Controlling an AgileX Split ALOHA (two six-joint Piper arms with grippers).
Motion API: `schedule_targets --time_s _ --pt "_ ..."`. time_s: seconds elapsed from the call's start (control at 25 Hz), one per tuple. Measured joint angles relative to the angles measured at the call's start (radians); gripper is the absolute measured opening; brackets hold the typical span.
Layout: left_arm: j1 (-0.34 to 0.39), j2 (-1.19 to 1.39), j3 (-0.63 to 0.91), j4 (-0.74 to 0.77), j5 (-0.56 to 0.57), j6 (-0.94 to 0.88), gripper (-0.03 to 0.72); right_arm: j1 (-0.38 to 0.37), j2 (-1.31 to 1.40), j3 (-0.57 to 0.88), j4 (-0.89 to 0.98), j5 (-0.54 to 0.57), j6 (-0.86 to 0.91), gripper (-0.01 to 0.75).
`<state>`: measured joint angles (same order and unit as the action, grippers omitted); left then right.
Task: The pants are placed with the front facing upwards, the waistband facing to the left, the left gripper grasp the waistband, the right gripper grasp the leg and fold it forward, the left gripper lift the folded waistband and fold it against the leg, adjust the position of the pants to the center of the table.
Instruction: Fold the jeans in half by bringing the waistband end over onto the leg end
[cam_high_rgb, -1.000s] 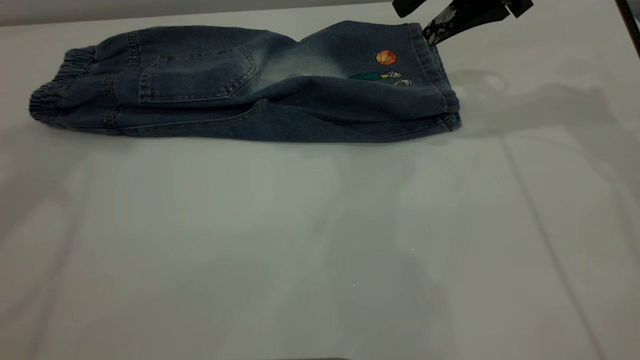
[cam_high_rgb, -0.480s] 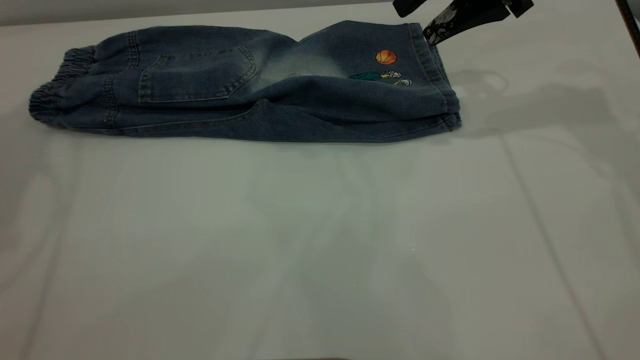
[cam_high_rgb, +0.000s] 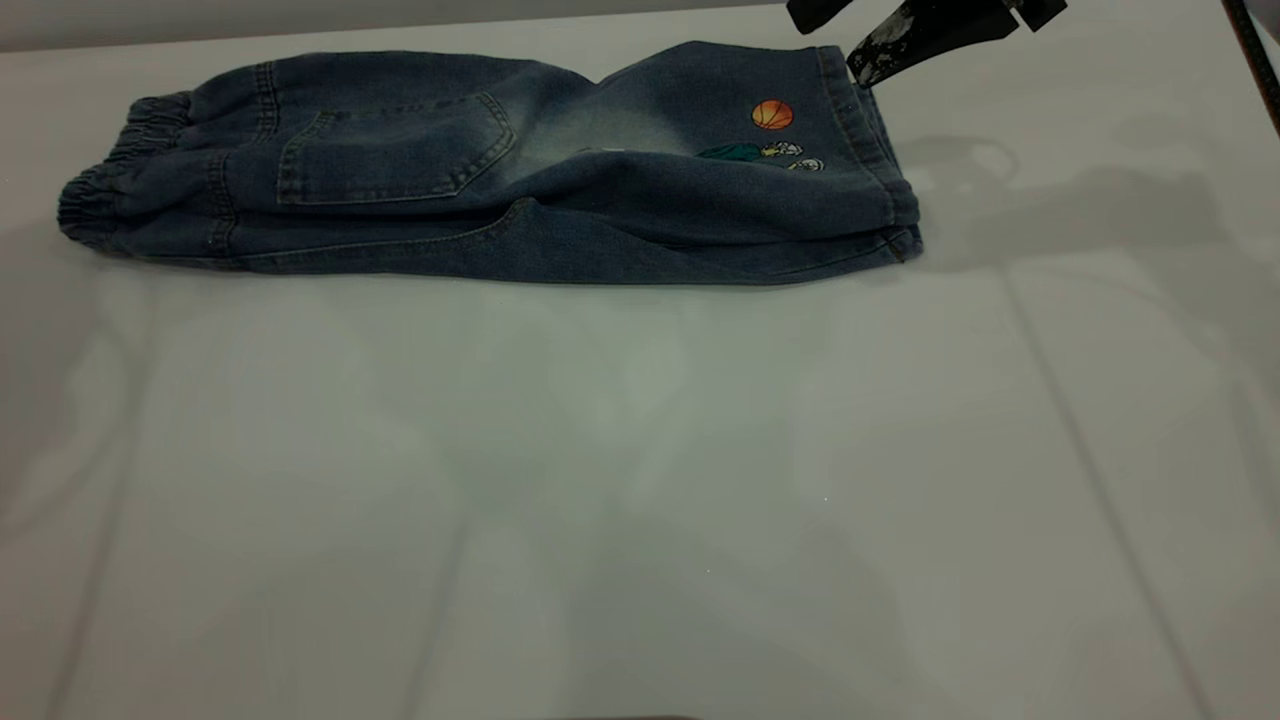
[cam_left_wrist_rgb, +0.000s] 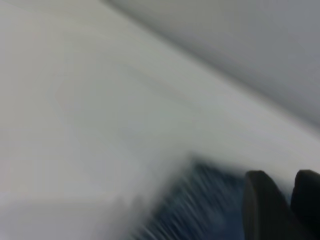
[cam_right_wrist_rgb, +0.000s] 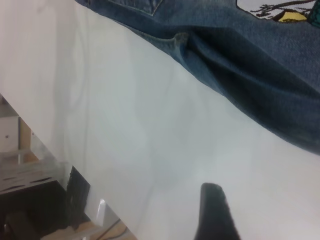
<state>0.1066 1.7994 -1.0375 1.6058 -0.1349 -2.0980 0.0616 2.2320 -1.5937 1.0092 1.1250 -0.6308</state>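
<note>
- Right claw (cam_high_rgb: 868, 62) hovered just beside the pants' (cam_high_rgb: 500, 170) hem, fingers apart
- Left claw (cam_left_wrist_rgb: 280, 205) near the waistband (cam_high_rgb: 110, 180); its state unclear
- Pants lay folded on tabletop (cam_high_rgb: 640, 480)

White table (cam_high_rgb: 640, 480); folded denim pants (cam_high_rgb: 480, 170) lie on it.

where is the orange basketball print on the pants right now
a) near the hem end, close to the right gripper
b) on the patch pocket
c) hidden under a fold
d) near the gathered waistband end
a: the basketball print sits in plain view on the pants near the hem end, close to the right gripper, far from the waistband and patch pocket.
</note>
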Motion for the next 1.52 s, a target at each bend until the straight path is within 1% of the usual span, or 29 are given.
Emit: schedule_targets --time_s 0.04,0.08,0.2,0.32,0.36,0.44,0.52,0.6,0.64,0.72,0.84,0.96,1.08,1.24,1.52 --pt "0.006 0.032 0.000 0.029 -0.108 -0.006 0.141 0.000 0.000 0.000 -0.001 0.000 -0.001 0.386" --pt "0.011 0.061 0.000 0.061 -0.193 -0.009 0.141 0.000 0.000 0.000 -0.001 0.000 -0.001 0.386" --pt "0.048 0.120 0.000 0.143 -0.388 -0.012 0.141 0.000 0.000 0.000 -0.003 0.000 -0.002 0.386" --pt "0.132 0.139 0.000 0.162 -0.495 -0.014 0.148 0.000 0.000 0.000 -0.004 0.000 -0.004 0.386" --pt "0.183 0.139 -0.001 0.159 -0.528 -0.014 0.159 0.000 0.000 0.000 -0.004 -0.001 -0.005 0.386" --pt "0.269 0.139 -0.005 0.146 -0.600 -0.014 0.200 0.000 0.000 0.000 -0.004 -0.001 -0.008 0.386" --pt "0.346 0.139 -0.006 0.148 -0.640 -0.015 0.260 0.000 0.000 0.000 -0.004 -0.002 -0.010 0.386" --pt "0.396 0.139 -0.006 0.162 -0.638 -0.013 0.351 0.000 0.000 0.000 -0.004 -0.002 -0.012 0.386" --pt "0.405 0.139 -0.006 0.164 -0.617 -0.013 0.399 0.000 0.001 0.000 -0.004 -0.002 -0.012 0.386" --pt "0.407 0.139 -0.006 0.165 -0.566 -0.012 0.482 0.000 0.006 0.000 -0.004 -0.004 -0.012 0.386" --pt "0.384 0.143 -0.007 0.165 -0.537 -0.013 0.551 0.000 0.019 0.000 -0.004 -0.012 -0.012 0.386" --pt "0.361 0.185 -0.008 0.166 -0.565 -0.013 0.570 0.000 0.023 0.000 -0.004 -0.020 -0.012 0.386" --pt "0.355 0.254 -0.008 0.162 -0.607 -0.015 0.573 0.000 0.023 0.000 -0.002 -0.025 -0.012 0.386" --pt "0.355 0.318 -0.008 0.161 -0.611 -0.015 0.571 0.000 0.023 0.000 -0.002 -0.026 -0.015 0.386" --pt "0.355 0.341 -0.020 0.160 -0.611 -0.015 0.570 0.000 0.023 0.000 -0.002 -0.027 -0.016 0.386"
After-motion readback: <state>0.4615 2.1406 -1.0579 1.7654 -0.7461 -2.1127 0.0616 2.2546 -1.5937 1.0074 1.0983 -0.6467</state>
